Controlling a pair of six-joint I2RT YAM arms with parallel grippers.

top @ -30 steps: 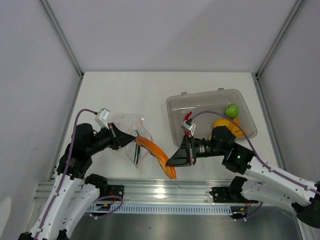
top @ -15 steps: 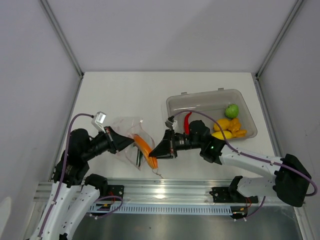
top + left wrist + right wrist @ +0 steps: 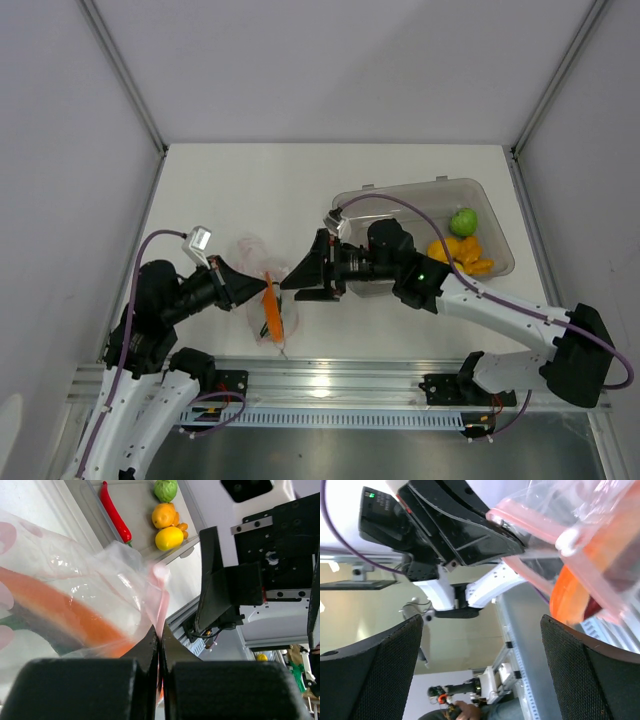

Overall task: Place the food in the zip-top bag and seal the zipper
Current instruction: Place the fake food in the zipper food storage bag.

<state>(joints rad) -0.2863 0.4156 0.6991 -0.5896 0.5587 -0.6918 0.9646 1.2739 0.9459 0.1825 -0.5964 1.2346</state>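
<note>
The zip-top bag [image 3: 255, 300] lies left of centre, clear and crinkly, with an orange food piece [image 3: 271, 306] and a dark green piece inside. My left gripper [image 3: 160, 640] is shut on the bag's pinkish-red zipper [image 3: 161, 592] edge and holds the mouth up. Just right of the bag, my right gripper [image 3: 300, 280] hangs open with nothing between its fingers [image 3: 590, 675]; the orange piece [image 3: 575, 592] shows in front of it through the plastic. A red chili [image 3: 114, 512], a green round fruit [image 3: 463, 221] and yellow-orange fruit [image 3: 455, 252] lie in the grey bin.
The translucent grey bin [image 3: 400, 195] stands right of centre, its left part covered by my right arm [image 3: 480, 305]. An aluminium rail [image 3: 330, 385] runs along the near table edge. White walls close the table in on three sides.
My right gripper carried the orange piece leftward to the bag's mouth, then opened and let it go. The piece now lies inside the bag. My left gripper kept its hold.
</note>
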